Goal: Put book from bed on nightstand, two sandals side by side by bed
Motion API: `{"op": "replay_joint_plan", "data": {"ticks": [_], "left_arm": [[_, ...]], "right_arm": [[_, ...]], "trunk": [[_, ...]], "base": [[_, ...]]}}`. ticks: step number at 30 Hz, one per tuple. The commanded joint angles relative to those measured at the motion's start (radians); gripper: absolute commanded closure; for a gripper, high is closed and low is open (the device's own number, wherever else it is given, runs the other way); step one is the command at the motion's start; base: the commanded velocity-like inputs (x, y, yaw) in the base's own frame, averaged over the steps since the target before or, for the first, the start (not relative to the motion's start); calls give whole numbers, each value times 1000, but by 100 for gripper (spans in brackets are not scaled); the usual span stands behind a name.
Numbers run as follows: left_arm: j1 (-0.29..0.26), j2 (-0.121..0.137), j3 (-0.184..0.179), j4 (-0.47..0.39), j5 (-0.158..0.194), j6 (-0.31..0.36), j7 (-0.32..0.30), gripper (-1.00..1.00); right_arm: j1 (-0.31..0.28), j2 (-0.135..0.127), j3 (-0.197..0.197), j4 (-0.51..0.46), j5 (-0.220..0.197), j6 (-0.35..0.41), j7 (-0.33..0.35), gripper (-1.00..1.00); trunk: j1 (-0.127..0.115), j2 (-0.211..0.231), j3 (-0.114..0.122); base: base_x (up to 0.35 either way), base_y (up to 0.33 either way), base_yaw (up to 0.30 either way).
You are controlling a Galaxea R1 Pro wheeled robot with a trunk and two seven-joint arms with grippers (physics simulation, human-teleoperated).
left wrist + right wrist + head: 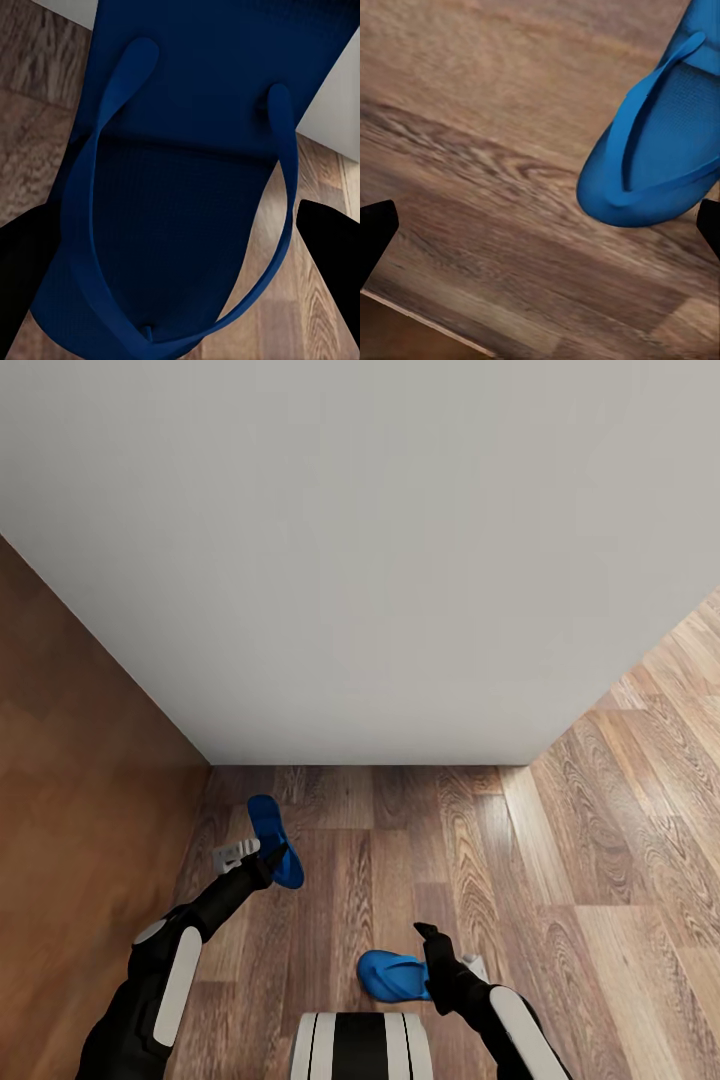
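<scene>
1. Looking down from the head view: a pale grey upright wall fills the far half, its lower edge meeting the striped brown wood-plank floor (600, 840); a plain brown wooden panel (70, 760) runs along the left side.
2. Left gripper (262, 860) is at the end of the black-and-white left arm (170, 970), low over the floor near the wall's lower-left corner, touching a bright blue flat flip-flop sandal (272, 838).
3. In the left wrist view this first blue sandal (187, 187) sits strap side up between the two dark fingertips (330, 240), one on each side; fingers look closed on its edges, sandal held.
4. Second bright blue flip-flop sandal (392, 974) is nearer and to the right, just beside the right gripper (432, 945), on or just over the floor; contact with the floor cannot be told.
5. In the right wrist view the second sandal (660, 142) is off to one side, strap up, over the planks; right fingertips (375, 232) stand wide apart, nothing between them.
6. The two sandals are well apart, not side by side.
7. Robot's white-and-black trunk (360, 1045) sits at the near edge, centre.
</scene>
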Motion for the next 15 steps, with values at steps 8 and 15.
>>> {"op": "replay_joint_plan", "data": {"ticks": [8, 15], "left_arm": [[-1, -1, 3, 0, 8, 9, -5, 100], [-1, -1, 3, 0, 8, 9, -4, 100]], "right_arm": [[0, -2, -2, 0, -161, 5, -9, -100], [0, -1, -2, 0, -174, 4, -8, -100]], "trunk": [[0, 0, -1], [0, 0, -1]], "base": [[0, 0, 0], [0, 0, 0]]}}
